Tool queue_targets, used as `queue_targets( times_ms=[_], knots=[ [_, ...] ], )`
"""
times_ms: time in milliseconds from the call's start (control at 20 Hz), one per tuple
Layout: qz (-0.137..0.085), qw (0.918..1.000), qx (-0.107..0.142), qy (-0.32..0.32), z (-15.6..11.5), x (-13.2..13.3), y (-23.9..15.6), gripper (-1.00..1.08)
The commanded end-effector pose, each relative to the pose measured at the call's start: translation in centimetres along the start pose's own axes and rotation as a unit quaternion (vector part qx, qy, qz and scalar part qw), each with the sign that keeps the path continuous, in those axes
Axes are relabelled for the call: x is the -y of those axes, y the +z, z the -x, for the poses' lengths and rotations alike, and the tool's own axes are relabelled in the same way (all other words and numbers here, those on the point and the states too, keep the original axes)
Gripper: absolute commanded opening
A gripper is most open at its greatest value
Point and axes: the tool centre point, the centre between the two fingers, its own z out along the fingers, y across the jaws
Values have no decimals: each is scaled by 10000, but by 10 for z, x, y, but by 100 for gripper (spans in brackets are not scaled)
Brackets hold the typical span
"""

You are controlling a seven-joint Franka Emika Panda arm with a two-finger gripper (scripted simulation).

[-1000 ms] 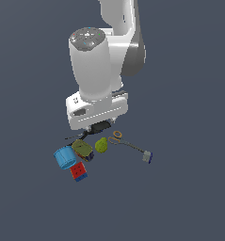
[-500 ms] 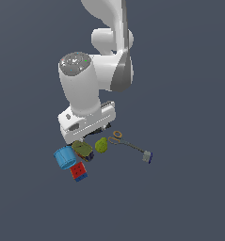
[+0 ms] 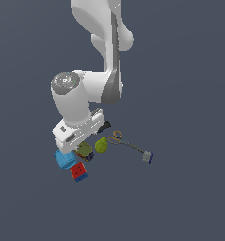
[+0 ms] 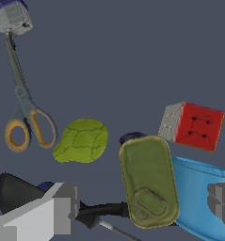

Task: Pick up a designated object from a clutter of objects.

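Gripper [image 4: 142,207] spread wide, fingers [image 4: 62,209] either side of the can [image 4: 148,181], not touching. Wrist view shows the can's olive top; exterior view half hides it under the hand. Cup [image 4: 203,197] touches it at 3 o'clock, cube [image 4: 193,125] at 1, pear [image 4: 82,140] at 10, scissors [image 4: 27,117] beyond.

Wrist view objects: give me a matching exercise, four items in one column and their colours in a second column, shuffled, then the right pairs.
Items:
1. boxy can with rounded lid
2. pear-shaped lump
3. cube
4. cup

Colours:
A. light blue
B. red face, grey side
C. olive-green top
D. yellow-green

Pairs: 1-C, 2-D, 3-B, 4-A
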Motion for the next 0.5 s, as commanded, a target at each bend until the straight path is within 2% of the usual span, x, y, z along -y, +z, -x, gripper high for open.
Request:
queue_targets(
  times_ms=[0,450],
  knots=[
    [8,9997,4,-237,5,-6,10,100],
    [22,9970,19,-775,18,-19,34,100]
  ],
)
